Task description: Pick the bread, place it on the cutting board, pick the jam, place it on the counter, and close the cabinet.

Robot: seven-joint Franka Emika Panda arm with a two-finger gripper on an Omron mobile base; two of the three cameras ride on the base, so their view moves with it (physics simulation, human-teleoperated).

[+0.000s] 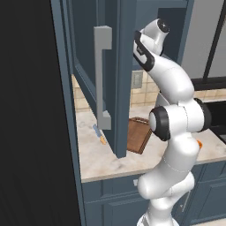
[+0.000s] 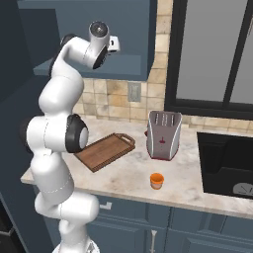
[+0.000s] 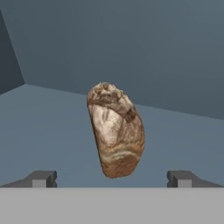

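Observation:
The bread [image 3: 116, 131], a tan-brown crusty lump, rests on the blue-grey shelf inside the cabinet [image 2: 123, 29]. My gripper [image 3: 111, 178] is open, its two dark fingertips [image 3: 41, 178] spread wide just short of the bread, one to each side. The cabinet's door [image 1: 103, 75] stands open with its long grey bar handle facing me. The cutting board [image 2: 105, 150] lies bare on the counter [image 2: 123, 180], also seen as the cutting board [image 1: 139, 134] past the door's edge. A small orange cup stands on the counter near its front edge.
A silver toaster [image 2: 164, 134] stands right of the board. A dark sink [image 2: 227, 163] is set into the counter at the far right. A small knife [image 1: 99, 133] lies on the counter under the open door. A dark tall unit [image 1: 26, 110] is at the left.

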